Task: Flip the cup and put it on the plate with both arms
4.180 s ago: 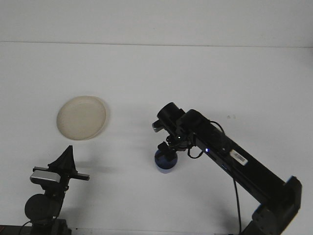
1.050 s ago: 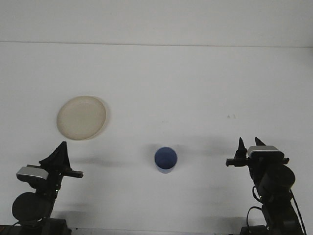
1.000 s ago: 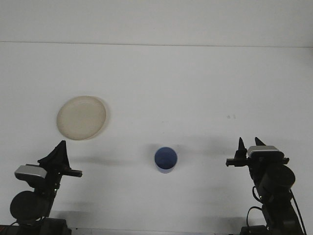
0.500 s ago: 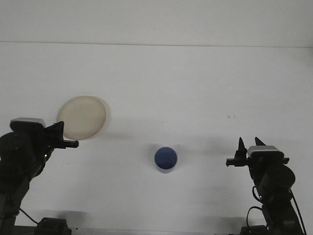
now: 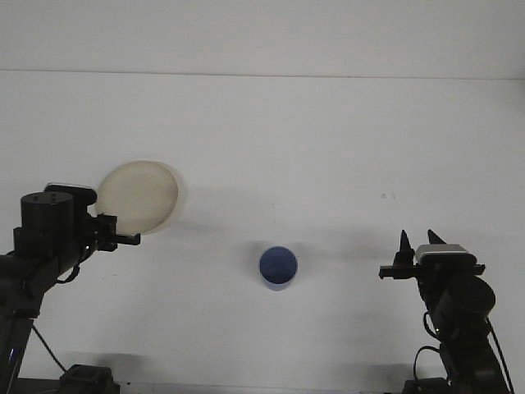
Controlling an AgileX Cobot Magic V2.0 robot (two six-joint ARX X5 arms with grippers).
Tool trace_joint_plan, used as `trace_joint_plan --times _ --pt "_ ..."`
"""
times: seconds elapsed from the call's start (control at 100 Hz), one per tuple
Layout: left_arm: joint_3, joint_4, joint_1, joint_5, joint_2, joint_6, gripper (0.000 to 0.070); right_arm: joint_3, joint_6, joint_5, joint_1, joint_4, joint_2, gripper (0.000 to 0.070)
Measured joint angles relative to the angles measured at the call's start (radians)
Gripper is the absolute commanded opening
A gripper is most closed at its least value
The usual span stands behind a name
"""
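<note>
Standing upright, the blue cup (image 5: 278, 268) sits apart from the plate (image 5: 138, 197).

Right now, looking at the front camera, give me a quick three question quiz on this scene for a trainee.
1. True or false: the blue cup stands on the plate.
2. Which arm is nearer the plate? A) left arm B) right arm
3. Fill in: the cup's open mouth faces ____.

Key:
1. False. The cup stands on the bare white table, apart from the plate and to its right in the picture.
2. A. The left arm's end overlaps the plate's left edge in this view; the right arm sits at the far right, beyond the cup.
3. Up. Its blue inside shows from above.
</note>
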Motion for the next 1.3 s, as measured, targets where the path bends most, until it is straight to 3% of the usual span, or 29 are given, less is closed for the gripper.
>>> trace_joint_plan --times 0.3,0.36,0.48,0.54,0.89,1.3 --pt "0.000 -0.004 0.000 0.000 0.000 -0.016 0.0038 0.000 0.000 0.000 0.000 0.000 0.000 0.0347" --pt "0.000 -0.004 0.000 0.000 0.000 -0.021 0.0123 0.000 0.000 0.000 0.000 0.000 0.000 0.0347" --pt "0.000 -0.004 0.000 0.000 0.000 -0.024 0.0365 0.000 0.000 0.000 0.000 0.000 0.000 0.0347" --pt "0.000 -0.004 0.000 0.000 0.000 -0.024 0.0421 0.000 0.000 0.000 0.000 0.000 0.000 0.0347" --pt "0.000 -0.003 -0.036 0.036 0.014 -0.033 0.0424 0.000 0.000 0.000 0.000 0.000 0.000 0.0347" --pt "0.115 0.047 -0.386 0.063 0.276 -0.102 0.0421 0.000 0.000 0.000 0.000 0.000 0.000 0.0347"
